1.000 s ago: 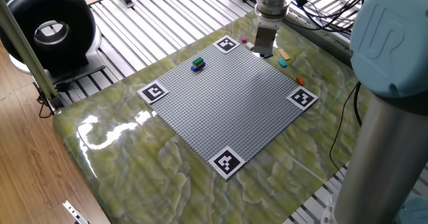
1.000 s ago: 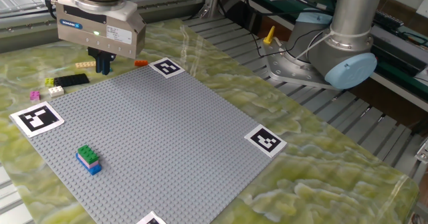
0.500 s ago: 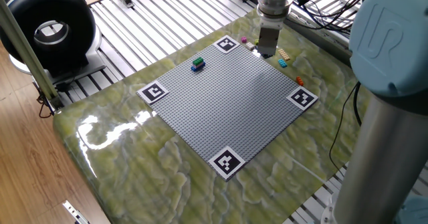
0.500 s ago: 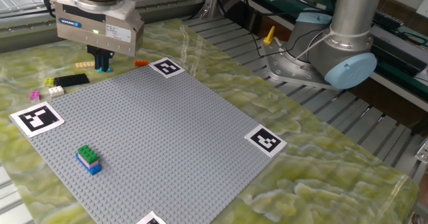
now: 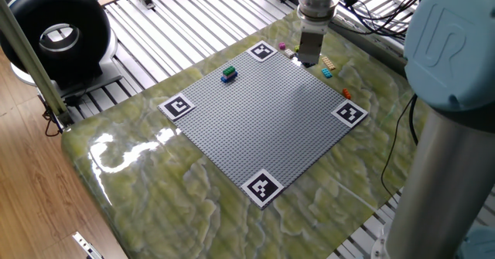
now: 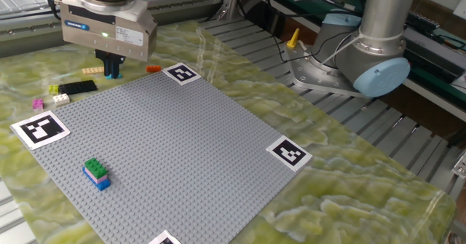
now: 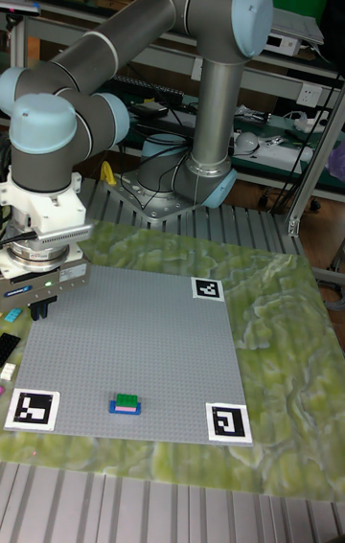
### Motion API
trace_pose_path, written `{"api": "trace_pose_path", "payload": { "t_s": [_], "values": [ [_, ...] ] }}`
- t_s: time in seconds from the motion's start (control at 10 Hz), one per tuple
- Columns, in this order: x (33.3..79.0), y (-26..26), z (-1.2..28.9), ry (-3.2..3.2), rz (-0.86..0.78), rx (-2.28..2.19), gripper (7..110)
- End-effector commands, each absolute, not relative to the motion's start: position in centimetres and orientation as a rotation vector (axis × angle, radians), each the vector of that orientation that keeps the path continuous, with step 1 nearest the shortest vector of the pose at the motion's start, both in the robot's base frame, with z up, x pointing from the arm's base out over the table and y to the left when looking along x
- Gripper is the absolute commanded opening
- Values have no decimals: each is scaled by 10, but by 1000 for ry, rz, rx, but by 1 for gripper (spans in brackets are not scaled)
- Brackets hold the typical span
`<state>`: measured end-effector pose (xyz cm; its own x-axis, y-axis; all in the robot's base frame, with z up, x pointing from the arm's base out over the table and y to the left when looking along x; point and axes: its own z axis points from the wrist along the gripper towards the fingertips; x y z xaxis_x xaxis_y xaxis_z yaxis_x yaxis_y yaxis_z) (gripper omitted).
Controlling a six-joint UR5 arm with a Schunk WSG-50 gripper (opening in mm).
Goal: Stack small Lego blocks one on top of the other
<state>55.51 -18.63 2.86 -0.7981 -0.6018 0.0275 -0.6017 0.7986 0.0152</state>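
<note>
- Gripper is low over the loose bricks just off the grey baseplate, at about 11 o'clock of the plate in the other fixed view. Its fingers point straight down with a cyan brick showing at their tips; they are neither clamped on it nor around it.
- On the plate, at about 7 o'clock in that same view, a green brick sits on a blue brick, with a thin pink layer between them. That stack looks finished so far and stands well apart from the gripper.
- Loose bricks wait on the worktop near the gripper: an orange brick beside a corner marker tag, a yellow brick, a white brick, a pink brick, a tan flat strip and a black piece.
- Progress, as I judge it: a small stack is built, and the cyan brick appears to be the next one. It has yet to be carried across the plate and pressed on top of the green brick; the other loose bricks are untouched.
</note>
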Motion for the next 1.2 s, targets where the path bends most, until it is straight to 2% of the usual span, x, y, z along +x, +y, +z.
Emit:
{"api": "trace_pose_path", "payload": {
  "t_s": [0.0, 0.3, 0.6, 0.7, 0.9, 1.1],
  "values": [
    [556, -177, 30, -2957, -70, 1014, 7],
    [560, -185, 30, -2975, -18, 984, 7],
    [563, -149, 32, -3037, -226, 943, 7],
    [565, -145, 33, -3046, -249, 952, 7],
    [564, -160, 31, -3023, -156, 969, 7],
    [555, -159, 29, -2988, -186, 1026, 7]
  ]
}}
